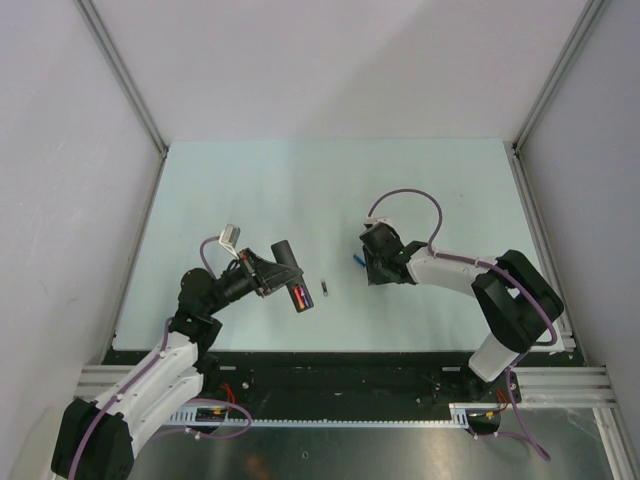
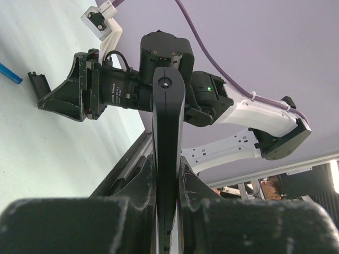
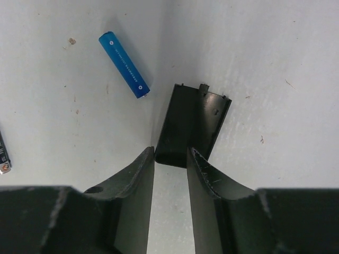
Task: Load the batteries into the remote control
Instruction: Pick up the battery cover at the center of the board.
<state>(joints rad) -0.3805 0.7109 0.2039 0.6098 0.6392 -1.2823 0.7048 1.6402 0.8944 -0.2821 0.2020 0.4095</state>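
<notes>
Left gripper (image 2: 167, 180): fingers pressed tight on the slim matte black rectangular remote control (image 2: 168, 121). It is held left of centre, and its long axis runs far-left to near-right. The open bay at the remote's near end shows a red-orange cylindrical battery (image 1: 299, 296) seated inside.

A dark thin battery with a pale tip (image 1: 326, 288) lies loose on the pale green table top (image 1: 250, 190), just right of the remote's near end and not touching it.

Right gripper (image 3: 170, 159): fingers nearly together, still closing on the near end of the small black plastic back panel (image 3: 192, 127), right of centre. The panel sits tilted and sticks out past the fingertips.

A bright blue cylindrical battery (image 3: 124, 64) lies flat on the table just beside the panel's far-left corner, with a small gap between them. It sits between the two grippers, closer to the right one.
</notes>
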